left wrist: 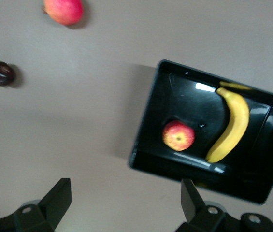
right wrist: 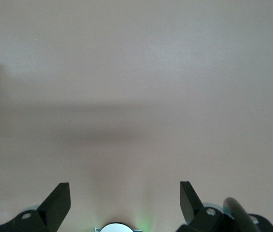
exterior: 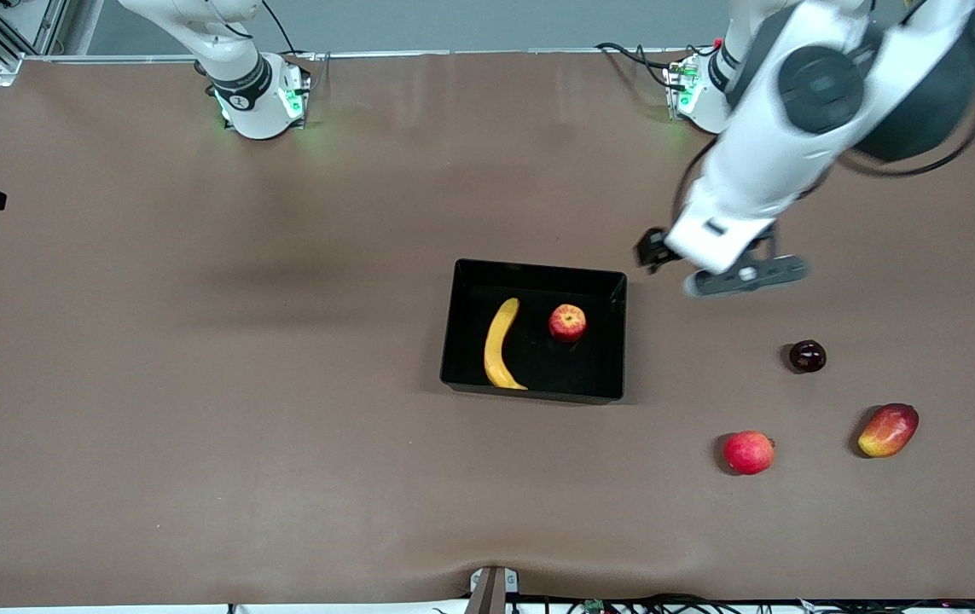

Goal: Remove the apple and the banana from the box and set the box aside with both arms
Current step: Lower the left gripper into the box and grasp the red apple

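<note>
Banana (exterior: 500, 345) and apple (exterior: 567, 323) lying apart inside the black box (exterior: 538, 271) at mid-table (exterior: 197, 384). Left gripper (exterior: 743, 277) spread wide, empty, over bare table beside the box. Right gripper (right wrist: 125, 205) wide, empty, waiting over bare table.

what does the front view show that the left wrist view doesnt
Only the front view shows the mango near the left arm's end of the table, both arm bases, and the left gripper from outside, hanging over bare table beside the black tray.

Only the left wrist view shows that left gripper's fingers up close, spread open and empty.

Both show the tray holding the banana and the apple, plus the pinkish-red round fruit and the small dark fruit outside it.
</note>
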You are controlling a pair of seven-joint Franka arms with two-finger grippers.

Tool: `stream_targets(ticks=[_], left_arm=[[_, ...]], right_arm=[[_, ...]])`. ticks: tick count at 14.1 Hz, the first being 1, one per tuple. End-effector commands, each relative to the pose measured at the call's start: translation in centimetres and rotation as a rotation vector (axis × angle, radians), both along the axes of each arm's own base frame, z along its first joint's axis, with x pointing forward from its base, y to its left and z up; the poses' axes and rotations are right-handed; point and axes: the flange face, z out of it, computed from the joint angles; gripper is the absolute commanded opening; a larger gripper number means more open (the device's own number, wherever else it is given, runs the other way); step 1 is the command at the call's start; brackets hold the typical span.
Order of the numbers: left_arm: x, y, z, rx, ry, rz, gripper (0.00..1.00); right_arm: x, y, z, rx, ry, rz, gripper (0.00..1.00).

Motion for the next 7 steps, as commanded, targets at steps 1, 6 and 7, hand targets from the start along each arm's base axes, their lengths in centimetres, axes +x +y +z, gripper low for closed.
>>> stream_targets(ticks=[1, 6, 7], left_arm=[[0.6, -3.4, -2.8, 0.006, -0.016, 0.115, 1.0], [1.9, -6.4, -10.0, 0.008, -0.027, 0.186, 1.0], [1.7, -7.6, -11.6, 0.004, -0.028, 0.202, 1.0]], right_arm=[[0.1, -0.5, 0.3, 0.02, -0.006, 0.006, 1.0], [0.1, -0.5, 0.3, 0.02, -0.006, 0.006, 1.0], [0.1, -0.5, 0.3, 0.02, -0.006, 0.006, 1.0]])
